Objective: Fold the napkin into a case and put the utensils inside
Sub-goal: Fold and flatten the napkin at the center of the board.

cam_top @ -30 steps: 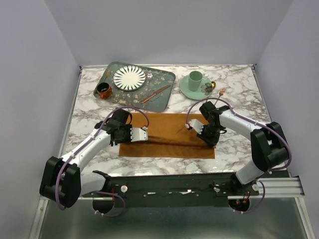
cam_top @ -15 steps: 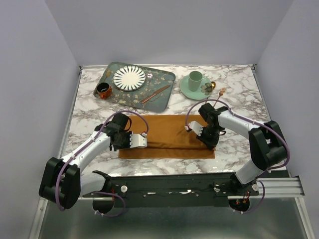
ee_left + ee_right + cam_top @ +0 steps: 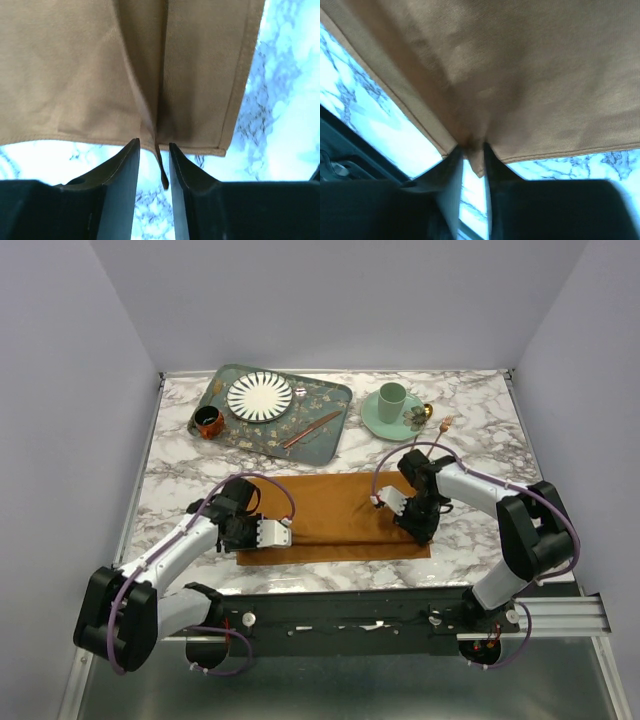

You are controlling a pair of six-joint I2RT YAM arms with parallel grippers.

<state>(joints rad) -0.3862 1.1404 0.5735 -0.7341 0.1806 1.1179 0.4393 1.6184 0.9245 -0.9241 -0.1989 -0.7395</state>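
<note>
The rust-orange napkin (image 3: 340, 502) lies flat as a wide rectangle on the marble table, with a raised fold line running along its near part. My left gripper (image 3: 280, 532) is opening around a pinch of cloth at the napkin's left end; the left wrist view shows the fold (image 3: 150, 100) running into my jaws (image 3: 154, 149). My right gripper (image 3: 393, 504) is opening at the napkin's right end, where a cloth corner (image 3: 477, 167) hangs between the jaws (image 3: 472, 152). A copper knife-like piece (image 3: 312, 429) lies on the tray. A fork (image 3: 443, 424) and a spoon (image 3: 426, 412) lie by the saucer.
A patterned green tray (image 3: 232, 436) at the back left carries a striped plate (image 3: 260, 396). A small orange-and-black cup (image 3: 208, 422) stands at the tray's left edge. A green cup (image 3: 391, 396) stands on a green saucer (image 3: 380, 420) at the back right.
Both grippers have moved toward the table's near edge, drawing the pinched fold of napkin with them. The left gripper moved farther than the right.
</note>
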